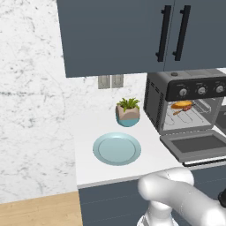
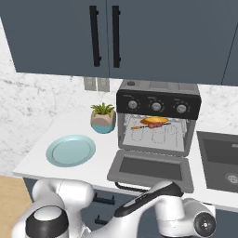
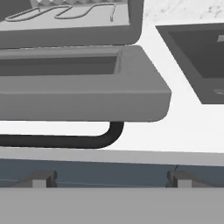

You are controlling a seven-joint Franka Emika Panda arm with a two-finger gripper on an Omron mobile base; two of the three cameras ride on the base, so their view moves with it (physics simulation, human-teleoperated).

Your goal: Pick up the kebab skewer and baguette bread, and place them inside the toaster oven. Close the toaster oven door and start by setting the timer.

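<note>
The gripper's finger tips (image 3: 40, 178) rise as two small dark blocks at the bottom of the hand view, set far apart with nothing between them. Just ahead of them lies the toaster oven door (image 3: 78, 83), dropped down flat, its dark curved handle (image 3: 83, 139) hanging over the white counter (image 3: 183, 131) edge. Above the door, the wire rack (image 3: 65, 11) shows, and to the right the corner of a dark sink (image 3: 201, 57).

The base views show what the hand view does not: the toaster oven (image 2: 158, 118) stands open on the counter, and the golden baguette bread (image 2: 154, 121) lies on the rack inside with the kebab skewer (image 2: 142, 127) beside it, touching or nearly so. Three knobs (image 2: 156, 106) sit on the black panel above the opening. Left of the oven stands a small potted plant (image 2: 103, 118), and nearer the front a pale blue plate (image 2: 70, 150).

Dark blue cabinets (image 1: 114, 35) with black bar handles hang overhead, against a white marbled wall (image 1: 31, 101). A strip of wooden floor (image 1: 39, 209) shows at the lower left of the left base view.
</note>
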